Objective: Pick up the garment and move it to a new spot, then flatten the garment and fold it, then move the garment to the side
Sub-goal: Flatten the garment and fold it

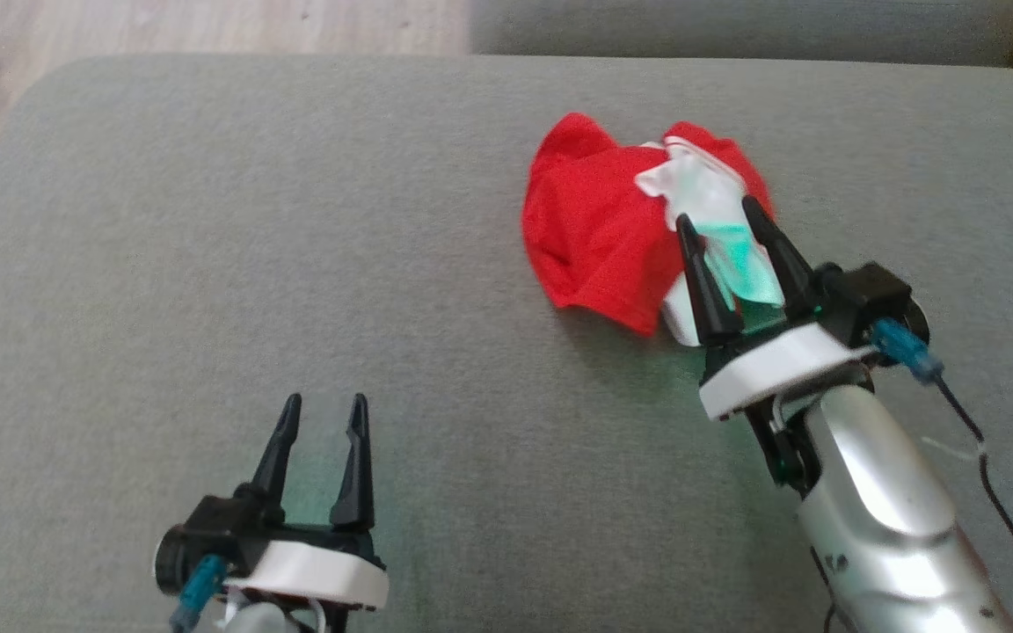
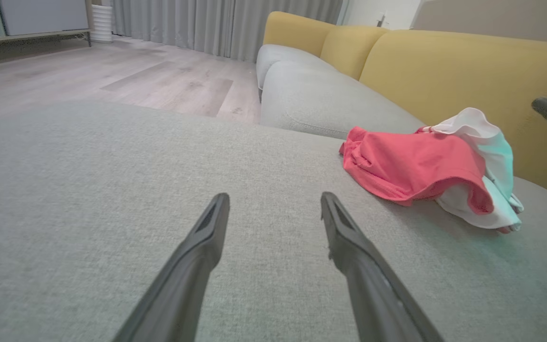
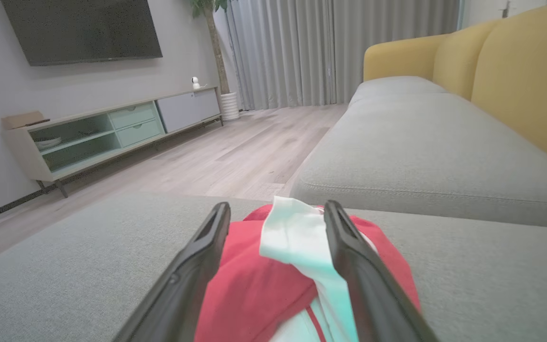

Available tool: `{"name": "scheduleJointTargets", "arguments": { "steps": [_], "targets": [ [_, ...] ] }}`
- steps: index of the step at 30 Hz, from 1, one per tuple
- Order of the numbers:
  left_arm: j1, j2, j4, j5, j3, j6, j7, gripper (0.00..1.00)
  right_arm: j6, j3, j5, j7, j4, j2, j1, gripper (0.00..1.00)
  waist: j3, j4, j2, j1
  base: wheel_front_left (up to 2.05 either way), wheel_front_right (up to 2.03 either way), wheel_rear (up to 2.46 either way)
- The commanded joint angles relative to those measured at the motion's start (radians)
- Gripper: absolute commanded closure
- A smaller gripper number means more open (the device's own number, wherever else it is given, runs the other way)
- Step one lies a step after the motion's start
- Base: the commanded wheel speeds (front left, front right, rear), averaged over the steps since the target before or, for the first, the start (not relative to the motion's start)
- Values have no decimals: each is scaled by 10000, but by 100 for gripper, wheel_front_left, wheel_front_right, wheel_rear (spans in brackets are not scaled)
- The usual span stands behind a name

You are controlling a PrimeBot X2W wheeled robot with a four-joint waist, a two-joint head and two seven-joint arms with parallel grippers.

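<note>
Fingers of the left gripper (image 1: 326,400) stand wide apart over the bare grey cushion (image 1: 207,264) and hold nothing. The garment (image 1: 594,220) is well off to their right, lying in a red and white heap on the cushion. The right gripper (image 1: 717,211) is the near one. Its fingers, also wide apart, sit around the white part and are not pinching it yet.

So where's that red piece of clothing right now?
In the head view the crumpled red-and-white garment lies on the grey cushion, right of centre toward its far edge, with the open right gripper at its near side.
</note>
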State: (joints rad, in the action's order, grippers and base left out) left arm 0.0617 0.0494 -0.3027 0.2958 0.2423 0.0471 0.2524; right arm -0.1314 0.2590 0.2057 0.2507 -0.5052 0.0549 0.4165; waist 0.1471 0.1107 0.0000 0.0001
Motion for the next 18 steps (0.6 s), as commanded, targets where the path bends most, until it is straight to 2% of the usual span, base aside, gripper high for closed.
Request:
{"name": "scheduleJointTargets", "arguments": {
  "steps": [1,6,11,12,13,14,15,18],
  "targets": [
    [310,10,369,78,-126,-73,93,0,7,290,-3,110,-140,-47,454,0,223,388,0,-1,0,0,0],
    [276,10,418,233,115,-149,93,0,7,-17,-258,110,-1395,-47,1165,0,497,863,0,-1,0,0,0],
    [314,9,518,268,90,-225,93,0,7,-416,-257,110,-1479,-47,1449,0,661,1022,0,-1,0,0,0],
    [320,9,525,262,90,-230,93,0,7,-452,-245,110,-1444,-47,1447,17,676,1020,0,-1,0,0,0],
    [338,9,512,235,111,-231,93,0,7,-474,-247,110,-1426,-47,1440,56,689,1005,0,-1,0,0,0],
    [363,9,494,226,139,-236,93,0,7,-515,-240,110,-1439,-47,1431,81,695,984,0,-1,0,0,0],
    [388,9,479,236,169,-243,93,0,7,-569,-239,110,-1456,-47,1428,100,692,959,0,-1,0,0,0],
    [518,9,596,187,285,-270,93,0,7,-727,-65,111,-1240,-47,1491,100,682,874,0,-1,0,0,0]
  ]
}}
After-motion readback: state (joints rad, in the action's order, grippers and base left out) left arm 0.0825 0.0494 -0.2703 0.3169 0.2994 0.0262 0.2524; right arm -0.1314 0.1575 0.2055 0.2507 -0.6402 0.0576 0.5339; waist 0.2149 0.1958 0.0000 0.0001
